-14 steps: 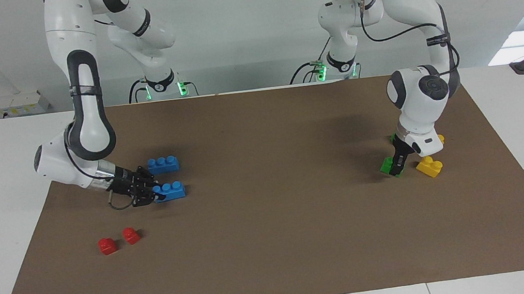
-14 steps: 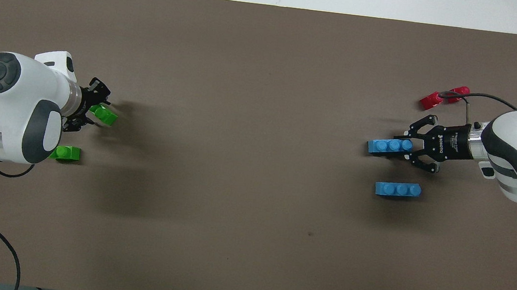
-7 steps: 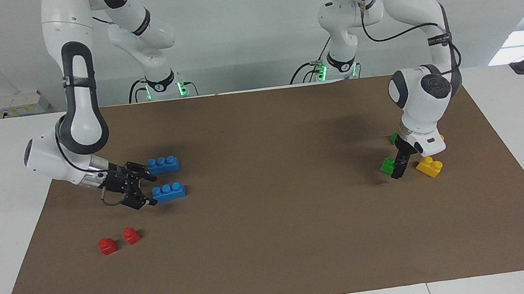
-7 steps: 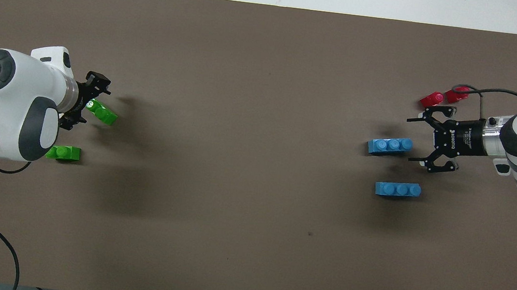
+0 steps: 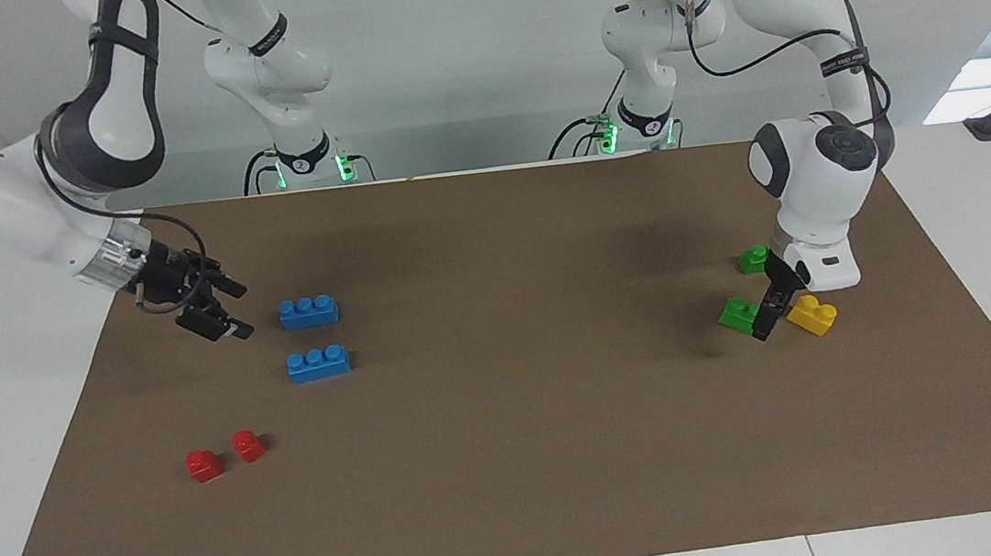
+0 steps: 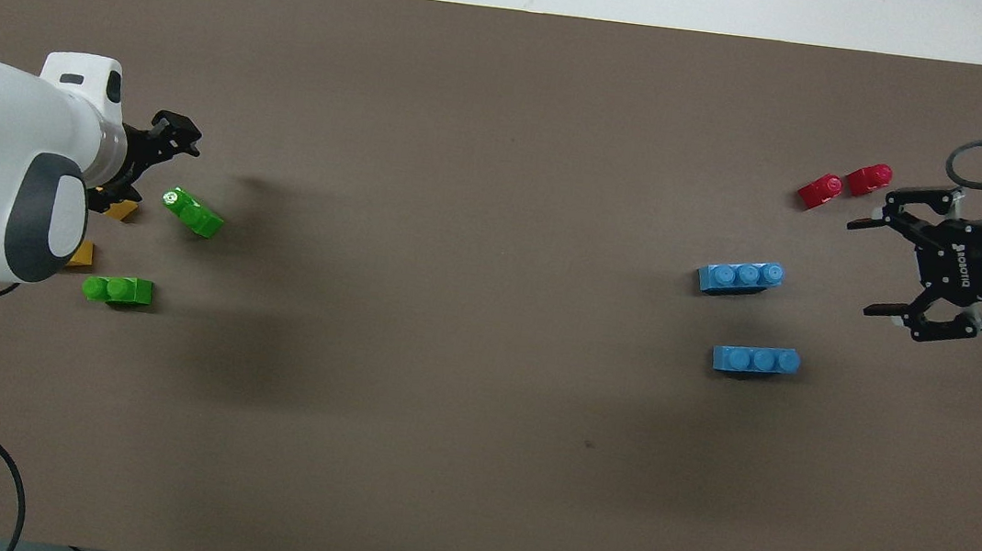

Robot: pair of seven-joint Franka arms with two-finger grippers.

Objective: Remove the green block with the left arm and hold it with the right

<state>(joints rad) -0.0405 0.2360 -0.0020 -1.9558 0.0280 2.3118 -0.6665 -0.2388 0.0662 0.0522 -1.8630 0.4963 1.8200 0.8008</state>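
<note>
Two green blocks lie on the brown mat near the left arm's end. One green block (image 5: 738, 314) (image 6: 194, 212) lies tilted. The other green block (image 5: 753, 259) (image 6: 118, 290) sits nearer to the robots. My left gripper (image 5: 769, 300) (image 6: 148, 164) hangs open just beside the tilted one, with nothing in it, partly over a yellow block (image 5: 812, 315). My right gripper (image 5: 218, 312) (image 6: 866, 267) is open, empty and raised at the right arm's end of the mat, apart from the blue bricks.
Two blue three-stud bricks (image 5: 308, 312) (image 5: 318, 363) lie side by side toward the right arm's end. Two small red blocks (image 5: 203, 464) (image 5: 247, 445) lie farther from the robots than those. The brown mat (image 5: 518, 404) covers the white table.
The left gripper opened, let go of the tilted green block and drew back. The right gripper opened off the blue brick, lifted and pulled away toward its end of the table.
</note>
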